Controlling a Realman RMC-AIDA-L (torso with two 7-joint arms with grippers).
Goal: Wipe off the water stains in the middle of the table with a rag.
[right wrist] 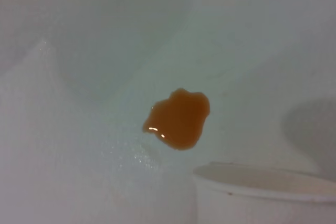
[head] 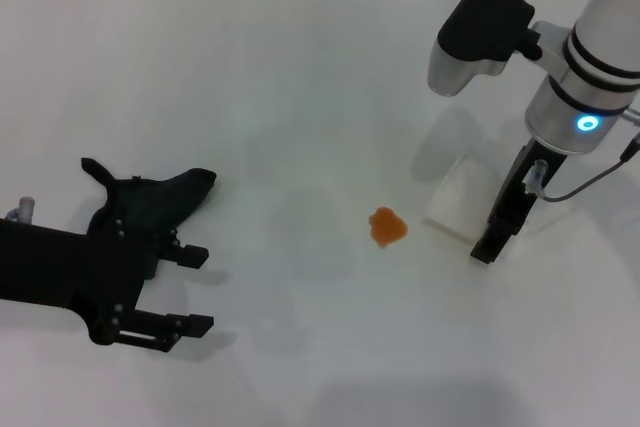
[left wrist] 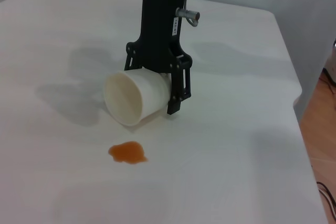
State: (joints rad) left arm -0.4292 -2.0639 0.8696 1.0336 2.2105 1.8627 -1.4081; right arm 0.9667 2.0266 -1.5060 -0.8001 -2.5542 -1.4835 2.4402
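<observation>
The water stains are one small orange blot [head: 387,227] on the white table [head: 300,67], and the blot also shows in the left wrist view [left wrist: 127,152] and the right wrist view [right wrist: 178,118]. The dark rag [head: 165,197] lies at the left. My left gripper [head: 195,292] is open beside the rag, its upper finger along the rag's near edge. My right gripper [head: 483,235] is shut on a whitish plastic cup [head: 458,202] just right of the blot. The left wrist view shows this gripper [left wrist: 153,92] holding the cup [left wrist: 126,100] tipped on its side, mouth towards the blot.
The cup's rim [right wrist: 268,182] shows close to the blot in the right wrist view. The table's edge [left wrist: 294,77] and the floor beyond it show in the left wrist view. The right arm's shadow falls on the table behind the cup.
</observation>
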